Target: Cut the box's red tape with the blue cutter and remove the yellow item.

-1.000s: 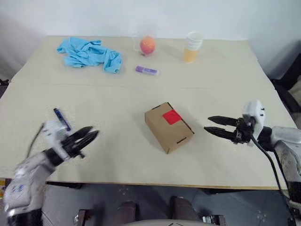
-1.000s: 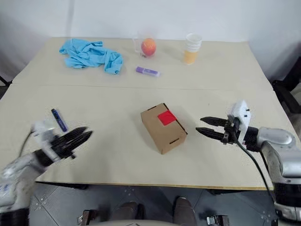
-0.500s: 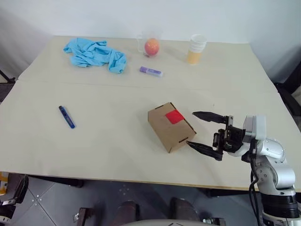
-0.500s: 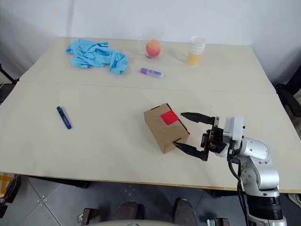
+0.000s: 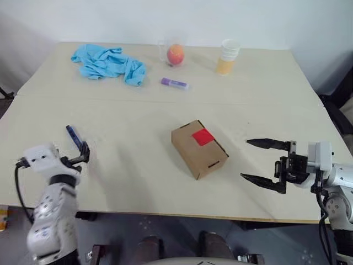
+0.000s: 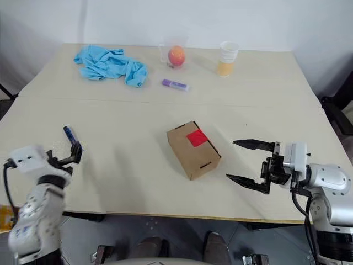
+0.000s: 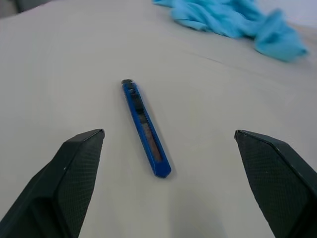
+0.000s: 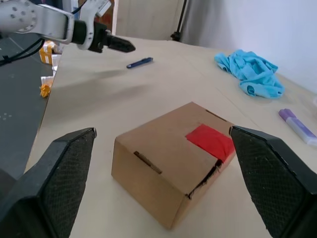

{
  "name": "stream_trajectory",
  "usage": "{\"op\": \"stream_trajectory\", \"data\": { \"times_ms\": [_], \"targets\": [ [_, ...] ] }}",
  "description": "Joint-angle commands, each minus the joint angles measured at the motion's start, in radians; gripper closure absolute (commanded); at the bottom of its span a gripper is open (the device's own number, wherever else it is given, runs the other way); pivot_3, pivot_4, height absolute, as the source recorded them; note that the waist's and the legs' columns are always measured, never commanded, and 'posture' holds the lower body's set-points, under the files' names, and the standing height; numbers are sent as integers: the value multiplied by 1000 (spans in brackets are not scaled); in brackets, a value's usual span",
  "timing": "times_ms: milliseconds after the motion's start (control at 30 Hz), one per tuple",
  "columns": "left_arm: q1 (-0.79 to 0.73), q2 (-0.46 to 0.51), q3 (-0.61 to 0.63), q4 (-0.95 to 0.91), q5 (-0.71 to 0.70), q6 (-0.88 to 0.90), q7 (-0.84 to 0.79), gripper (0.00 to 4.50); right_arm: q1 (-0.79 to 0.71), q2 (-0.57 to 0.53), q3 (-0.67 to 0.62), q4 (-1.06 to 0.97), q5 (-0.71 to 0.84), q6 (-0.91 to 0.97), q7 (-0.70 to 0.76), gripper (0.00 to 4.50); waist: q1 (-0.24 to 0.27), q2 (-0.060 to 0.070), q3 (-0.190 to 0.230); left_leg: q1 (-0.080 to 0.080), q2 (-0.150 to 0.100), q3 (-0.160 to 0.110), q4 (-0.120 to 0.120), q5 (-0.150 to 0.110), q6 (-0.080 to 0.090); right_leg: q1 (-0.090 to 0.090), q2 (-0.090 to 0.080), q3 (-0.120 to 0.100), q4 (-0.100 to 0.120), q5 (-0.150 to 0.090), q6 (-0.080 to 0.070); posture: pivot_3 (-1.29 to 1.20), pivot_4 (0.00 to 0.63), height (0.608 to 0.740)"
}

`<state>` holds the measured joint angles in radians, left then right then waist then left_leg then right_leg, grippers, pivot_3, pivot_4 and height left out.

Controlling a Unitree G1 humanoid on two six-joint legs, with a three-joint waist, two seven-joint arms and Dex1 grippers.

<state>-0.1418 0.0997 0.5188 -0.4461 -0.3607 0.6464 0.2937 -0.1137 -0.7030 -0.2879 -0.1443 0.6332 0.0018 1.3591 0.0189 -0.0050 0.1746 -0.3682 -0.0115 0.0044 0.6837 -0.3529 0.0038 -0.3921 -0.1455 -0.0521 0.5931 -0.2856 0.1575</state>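
Box (image 5: 198, 148) sits closed near the middle of the table (image 5: 138, 182), toward its front edge, red tape (image 5: 202, 137) intact on the top face. Blue cutter (image 7: 145, 128) lies flat near the table's left edge, well apart from the box. Left gripper (image 7: 168, 183) hovers just short of the cutter, jaws spread wide, holding nothing. Right gripper (image 5: 263, 161) is level near the front right corner (pointing at the box), jaws wide, empty. Yellow item visible off the table at the left.

Our left hand (image 7: 168, 163) and right hand (image 5: 263, 161) both gape wide, empty, held level over the desk (image 5: 138, 165).
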Motion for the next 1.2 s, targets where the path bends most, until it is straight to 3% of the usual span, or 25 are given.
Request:
{"op": "stream_trajectory", "data": {
  "times_ms": [33, 200, 333, 733, 833, 1200],
  "targets": [
    [-63, 9, -23, 56, 87, 28, 98, 19, 9, -17, -27, -32, 22, 6, -12, 0, 3, 0, 0, 0, 0, 1, 0, 0, 0, 0, 0, 0, 0, 0, 0, 0, 150, 740],
    [-209, -13, 5, 165, 106, 125, 202, 19, 32, -20, -21, -67, 24, 26, -33, 0, 9, -1, 0, -1, 0, 3, 1, 0, 0, 0, 1, 0, 0, 0, 0, 0, 150, 740],
    [-301, 28, 8, 275, 121, 215, 208, 19, 37, -11, -16, -96, 28, 43, -65, 0, 9, -1, 0, -1, -1, 3, 1, 0, 0, 0, 1, 0, 0, 0, 0, 0, 150, 740],
    [-435, 63, 54, 487, 155, 290, 245, 19, 52, 2, -6, -153, 42, 68, -117, 0, 8, 0, 0, 0, 0, 4, 1, 3, -3, 0, 1, 0, 1, 0, 1, 0, 150, 740],
    [-425, 50, 77, 496, 153, 271, 254, 599, 59, 0, -9, -163, 40, 68, -129, 0, 7, 3, -1, 1, 0, 4, 1, 3, -3, 0, 1, 0, 2, 0, 1, 0, 150, 740],
    [-408, 22, 78, 501, 168, 341, 262, 3860, 80, 1, -14, -181, 41, 62, -158, 0, 11, 5, -3, 2, -1, 4, 1, 3, -3, 1, 0, 1, 3, 0, 1, 0, 150, 740]
  ]
}}
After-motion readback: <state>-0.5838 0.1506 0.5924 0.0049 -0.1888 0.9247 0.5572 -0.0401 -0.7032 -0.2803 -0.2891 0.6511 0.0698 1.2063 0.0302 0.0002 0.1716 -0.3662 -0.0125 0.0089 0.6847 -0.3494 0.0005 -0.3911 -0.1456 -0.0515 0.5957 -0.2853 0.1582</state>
